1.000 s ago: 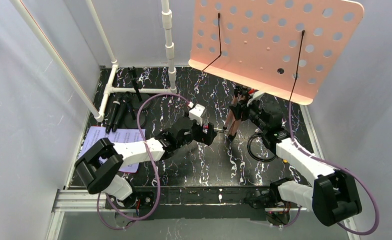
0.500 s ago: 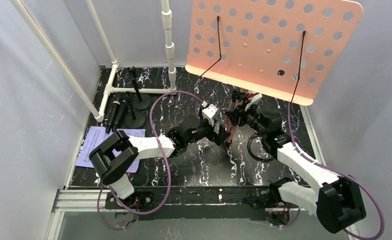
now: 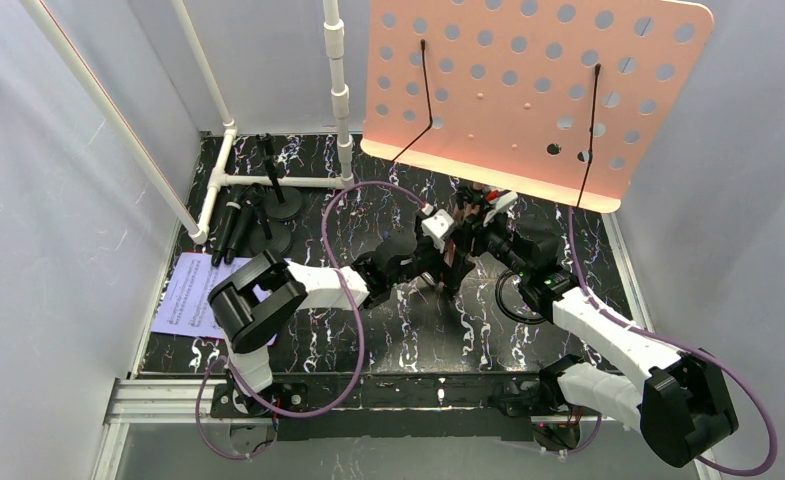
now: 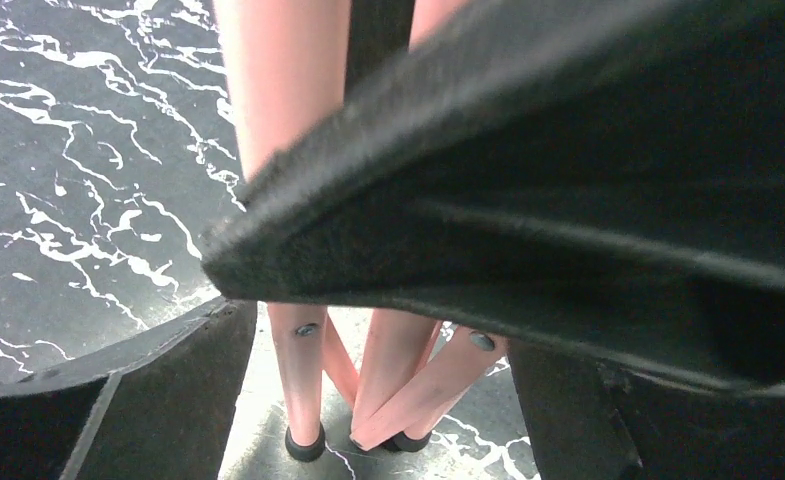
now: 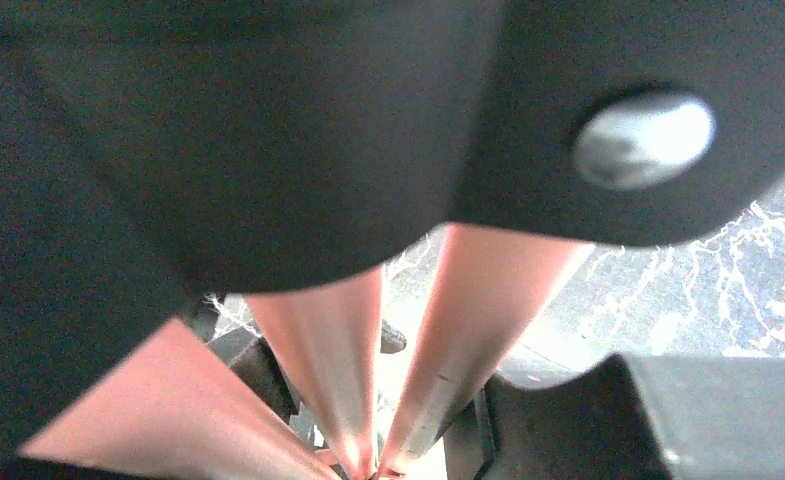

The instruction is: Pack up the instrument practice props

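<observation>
No readable text; music sheet [image 3: 193, 300] print too small.

The pink music rack [image 3: 538, 95] stands at the middle of the table, its hole-punched plate tilted and crossed by 2 thin black wires. Its legs [image 4: 296, 370] (black-capped feet on the table) are drawn close together. 2 black microphones [image 3: 238, 220] with round bases [image 3: 284, 204] sit far left. The music sheets [image 3: 188, 300] lie flat at the near left.
</observation>
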Robot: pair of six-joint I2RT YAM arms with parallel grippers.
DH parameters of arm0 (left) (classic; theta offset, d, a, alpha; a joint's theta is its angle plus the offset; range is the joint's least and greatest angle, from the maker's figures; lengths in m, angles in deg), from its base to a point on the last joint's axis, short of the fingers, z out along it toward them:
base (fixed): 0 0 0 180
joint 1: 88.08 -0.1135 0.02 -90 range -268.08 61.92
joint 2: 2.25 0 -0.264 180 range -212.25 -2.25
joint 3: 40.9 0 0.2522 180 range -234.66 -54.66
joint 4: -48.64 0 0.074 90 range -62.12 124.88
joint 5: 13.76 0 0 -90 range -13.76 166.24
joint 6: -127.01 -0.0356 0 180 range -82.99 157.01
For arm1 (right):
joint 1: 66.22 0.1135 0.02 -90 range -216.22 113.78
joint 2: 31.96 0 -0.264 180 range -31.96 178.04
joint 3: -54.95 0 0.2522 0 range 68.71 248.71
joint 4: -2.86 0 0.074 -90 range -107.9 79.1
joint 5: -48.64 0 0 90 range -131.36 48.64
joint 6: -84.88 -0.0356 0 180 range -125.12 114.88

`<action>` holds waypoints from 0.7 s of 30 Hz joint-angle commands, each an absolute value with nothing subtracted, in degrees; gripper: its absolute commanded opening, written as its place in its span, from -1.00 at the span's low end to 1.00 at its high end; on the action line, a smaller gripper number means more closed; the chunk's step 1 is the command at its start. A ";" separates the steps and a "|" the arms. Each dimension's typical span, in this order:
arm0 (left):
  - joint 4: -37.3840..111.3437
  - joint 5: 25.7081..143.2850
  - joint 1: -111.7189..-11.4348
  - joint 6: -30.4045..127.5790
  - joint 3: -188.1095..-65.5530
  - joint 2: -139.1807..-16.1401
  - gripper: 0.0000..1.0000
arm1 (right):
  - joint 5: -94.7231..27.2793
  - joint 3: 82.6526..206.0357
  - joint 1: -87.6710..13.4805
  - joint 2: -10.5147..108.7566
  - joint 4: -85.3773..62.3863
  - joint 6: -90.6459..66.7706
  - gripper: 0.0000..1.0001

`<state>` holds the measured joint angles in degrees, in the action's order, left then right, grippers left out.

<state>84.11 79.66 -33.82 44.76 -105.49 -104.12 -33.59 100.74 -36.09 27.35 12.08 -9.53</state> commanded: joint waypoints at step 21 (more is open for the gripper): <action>82.83 81.25 -33.61 50.61 -98.09 -96.30 -1.00 | -37.94 104.66 -34.23 26.29 12.86 -19.34 -0.97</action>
